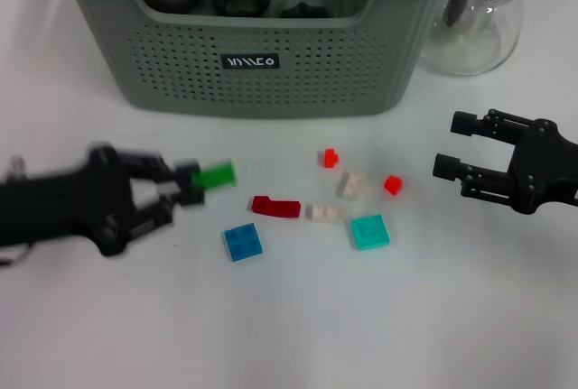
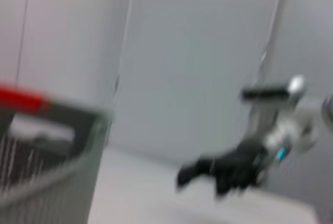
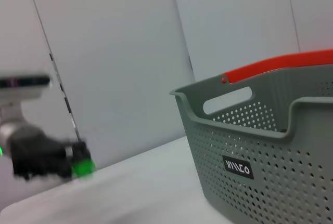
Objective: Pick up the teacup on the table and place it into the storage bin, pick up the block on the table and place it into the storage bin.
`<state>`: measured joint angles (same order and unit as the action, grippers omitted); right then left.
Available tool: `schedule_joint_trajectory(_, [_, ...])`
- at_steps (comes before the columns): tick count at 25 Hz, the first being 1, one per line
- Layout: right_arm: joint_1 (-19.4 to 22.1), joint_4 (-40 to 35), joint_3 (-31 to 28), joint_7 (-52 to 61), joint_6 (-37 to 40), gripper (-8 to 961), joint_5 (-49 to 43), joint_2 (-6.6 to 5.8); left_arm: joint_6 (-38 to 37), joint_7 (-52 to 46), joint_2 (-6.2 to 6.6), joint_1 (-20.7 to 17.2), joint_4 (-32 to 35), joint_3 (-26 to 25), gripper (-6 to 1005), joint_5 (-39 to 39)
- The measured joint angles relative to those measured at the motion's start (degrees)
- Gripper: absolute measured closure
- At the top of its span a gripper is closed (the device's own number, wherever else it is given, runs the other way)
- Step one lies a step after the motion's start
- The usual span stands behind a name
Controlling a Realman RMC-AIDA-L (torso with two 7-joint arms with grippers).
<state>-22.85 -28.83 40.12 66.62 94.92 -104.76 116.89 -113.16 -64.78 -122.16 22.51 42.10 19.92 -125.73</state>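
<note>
My left gripper [image 1: 191, 184] is shut on a green block [image 1: 215, 173] and holds it well above the table, left of centre and in front of the storage bin [image 1: 262, 91]. The right wrist view shows the same green block [image 3: 81, 167] in that gripper, with the grey-green perforated bin [image 3: 260, 151] to one side. Dark rounded items and a red and green piece lie inside the bin. No teacup shows on the table. At the right, my right gripper [image 1: 452, 143] hovers open with nothing between its fingers.
Loose blocks lie on the white table: dark red [image 1: 275, 207], blue [image 1: 243, 242], teal [image 1: 370, 231], two beige [image 1: 351, 185] [image 1: 323, 212] and two small red [image 1: 330, 158] [image 1: 392, 185]. A glass carafe [image 1: 474, 19] with a black lid stands right of the bin.
</note>
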Motion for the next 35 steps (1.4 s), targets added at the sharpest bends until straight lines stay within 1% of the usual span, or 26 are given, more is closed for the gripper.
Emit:
schedule_joint_trajectory(1, [0.0, 0.0, 0.0, 0.0, 0.0, 189, 0.0, 0.0, -2.2, -1.6, 0.57, 0.8, 0.5, -0.9, 768, 1.0])
schedule_joint_trajectory(2, [0.0, 0.0, 0.0, 0.0, 0.0, 189, 0.0, 0.01, -3.9, -5.1, 1.5, 2.0, 1.3, -1.4, 766, 3.6])
schedule_joint_trajectory(3, [0.0, 0.0, 0.0, 0.0, 0.0, 189, 0.0, 0.0, -4.5, -7.6, 2.04, 2.7, 1.8, -1.5, 764, 5.6])
schedule_joint_trajectory(6, [0.0, 0.0, 0.0, 0.0, 0.1, 189, 0.0, 0.0, -4.5, -15.1, 3.3, 5.7, 3.8, -1.0, 756, 11.5])
schedule_joint_trajectory(7, [0.0, 0.0, 0.0, 0.0, 0.1, 189, 0.0, 0.04, -4.1, -18.3, 3.79, 7.5, 4.9, -1.0, 754, 13.3])
schedule_joint_trajectory(9, [0.1, 0.0, 0.0, 0.0, 0.2, 188, 0.0, 0.07, -2.0, -23.8, 4.34, 10.8, 7.2, -1.3, 749, 15.1])
schedule_joint_trajectory(10, [0.1, 0.0, 0.0, 0.0, 0.2, 188, 0.0, 0.09, 1.0, -27.7, 4.67, 13.2, 9.0, -1.3, 747, 15.4])
schedule_joint_trajectory(11, [0.1, 0.0, 0.0, 0.0, 0.2, 188, 0.0, 0.1, 3.1, -29.8, 4.94, 14.6, 9.9, -1.2, 744, 15.5])
schedule_joint_trajectory(13, [0.0, 0.0, 0.0, 0.0, 0.2, 188, 0.0, 0.1, 8.7, -34.9, 5.97, 18.2, 11.5, -0.1, 739, 15.5])
schedule_joint_trajectory(14, [0.0, 0.0, 0.0, 0.0, 0.2, 188, 0.0, 0.1, 12.1, -38.0, 6.82, 20.1, 11.8, 1.0, 737, 15.4])
schedule_joint_trajectory(15, [-0.1, 0.0, 0.0, 0.0, 0.2, 188, 0.0, 0.1, 13.4, -39.2, 7.13, 20.7, 11.9, 1.5, 735, 15.3])
schedule_joint_trajectory(16, [-0.1, 0.0, 0.1, 0.0, 0.2, 188, 0.0, 0.13, 18.7, -43.2, 8.57, 23.0, 11.9, 3.9, 732, 14.7])
schedule_joint_trajectory(18, [-0.1, 0.0, 0.2, 0.0, 0.2, 189, 0.0, 0.18, 25.6, -48.2, 10.18, 25.2, 11.7, 8.6, 727, 13.3])
schedule_joint_trajectory(19, [-0.1, 0.0, 0.2, 0.0, 0.2, 189, 0.0, 0.19, 29.4, -50.8, 10.92, 26.0, 11.6, 11.5, 725, 12.1])
schedule_joint_trajectory(21, [-0.1, 0.0, 0.3, 0.0, 0.2, 189, 0.0, 0.2, 36.1, -55.1, 11.63, 27.5, 11.6, 17.4, 720, 8.2])
schedule_joint_trajectory(23, [0.0, 0.0, 0.3, 0.0, 0.2, 189, 0.0, 0.23, 41.9, -58.5, 11.61, 29.1, 11.5, 21.8, 715, 3.1])
schedule_joint_trajectory(24, [0.0, 0.0, 0.3, 0.0, 0.2, 189, 0.0, 0.25, 45.1, -60.3, 11.32, 29.9, 11.2, 24.1, 713, -0.1])
schedule_joint_trajectory(25, [0.1, 0.0, 0.3, 0.0, 0.2, 189, 0.0, 0.25, 45.1, -60.3, 11.32, 29.9, 11.2, 24.1, 710, -0.1])
schedule_joint_trajectory(26, [0.1, 0.0, 0.3, 0.0, 0.2, 189, 0.0, 0.26, 48.8, -62.2, 10.86, 30.8, 10.7, 26.5, 708, -4.2])
schedule_joint_trajectory(27, [0.1, 0.0, 0.3, 0.0, 0.2, 189, 0.0, 0.26, 48.8, -62.2, 10.86, 30.8, 10.7, 26.5, 705, -4.2])
schedule_joint_trajectory(28, [0.2, 0.0, 0.3, 0.0, 0.2, 189, 0.0, 0.26, 55.2, -64.7, 9.55, 32.4, 8.5, 30.6, 703, -11.5])
schedule_joint_trajectory(29, [0.2, 0.0, 0.3, 0.0, 0.2, 188, 0.0, 0.27, 58.7, -65.6, 8.69, 33.7, 5.9, 32.7, 701, -15.6])
schedule_joint_trajectory(31, [0.2, 0.0, 0.3, 0.0, 0.2, 188, 0.0, 0.27, 59.7, -65.7, 8.4, 34.1, 4.7, 33.2, 696, -16.9])
schedule_joint_trajectory(32, [0.2, 0.0, 0.3, 0.0, 0.2, 188, 0.0, 0.27, 61.8, -66.3, 7.77, 35.5, 1.6, 33.7, 693, -20.0])
schedule_joint_trajectory(34, [0.2, 0.0, 0.3, 0.0, 0.2, 188, 0.0, 0.28, 64.2, -68.1, 7.24, 37.4, -1.5, 33.9, 688, -23.9])
schedule_joint_trajectory(35, [0.2, 0.0, 0.3, 0.0, 0.2, 188, 0.0, 0.27, 64.2, -68.1, 7.24, 37.4, -1.5, 33.9, 686, -23.9])
